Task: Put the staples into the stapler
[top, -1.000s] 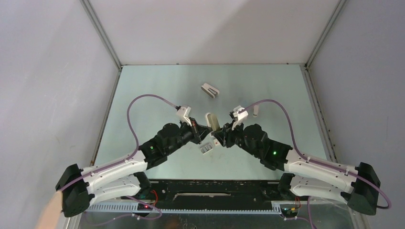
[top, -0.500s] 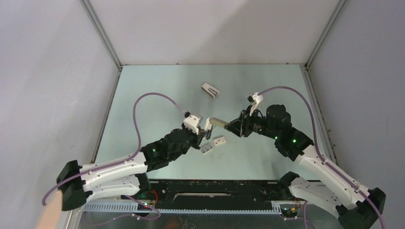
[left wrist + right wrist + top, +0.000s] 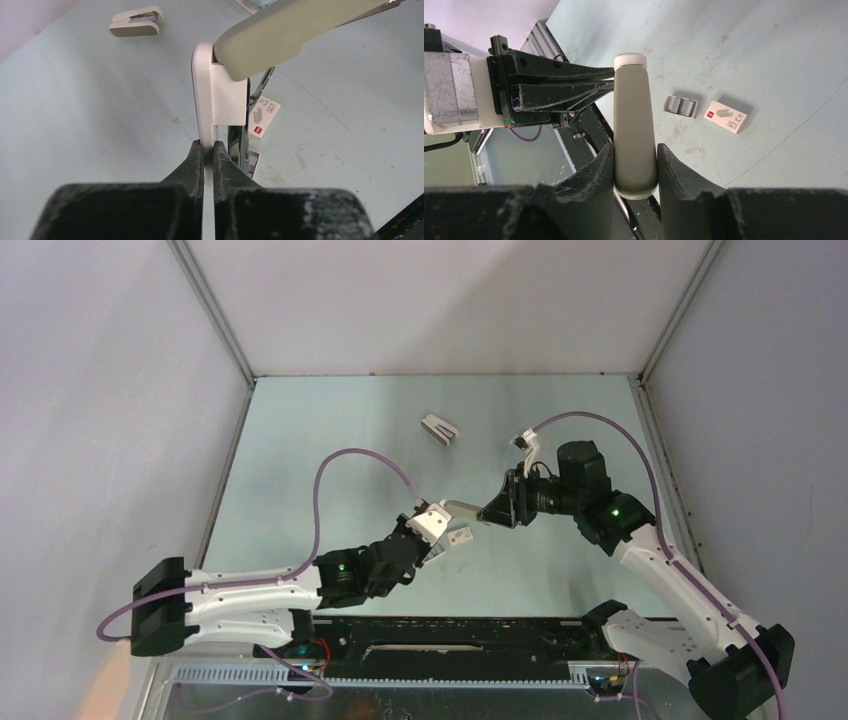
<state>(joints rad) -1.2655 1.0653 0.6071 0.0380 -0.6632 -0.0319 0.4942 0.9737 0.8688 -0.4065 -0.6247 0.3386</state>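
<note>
The stapler hangs above the table between both grippers, hinged open. My left gripper (image 3: pixel 208 150) is shut on the thin edge of its white base (image 3: pixel 210 95), with the metal magazine (image 3: pixel 238 145) just to the right. My right gripper (image 3: pixel 635 160) is shut on the beige top cover (image 3: pixel 634 125), which in the left wrist view swings away up to the right (image 3: pixel 285 27). In the top view the stapler (image 3: pixel 455 508) spans the two grippers. The staples (image 3: pixel 681 106) lie in their small white tray on the table below, untouched.
A small white box sleeve with a red mark (image 3: pixel 726 116) lies next to the tray, also seen as the sleeve (image 3: pixel 460 536) from above. A second stapler (image 3: pixel 440 429) rests farther back. The black front rail (image 3: pixel 450 635) runs along the near edge.
The arms have drawn apart: the right gripper moved right and back with the cover, the left arm pulled lower toward the near edge, and the stapler has hinged open between them.
</note>
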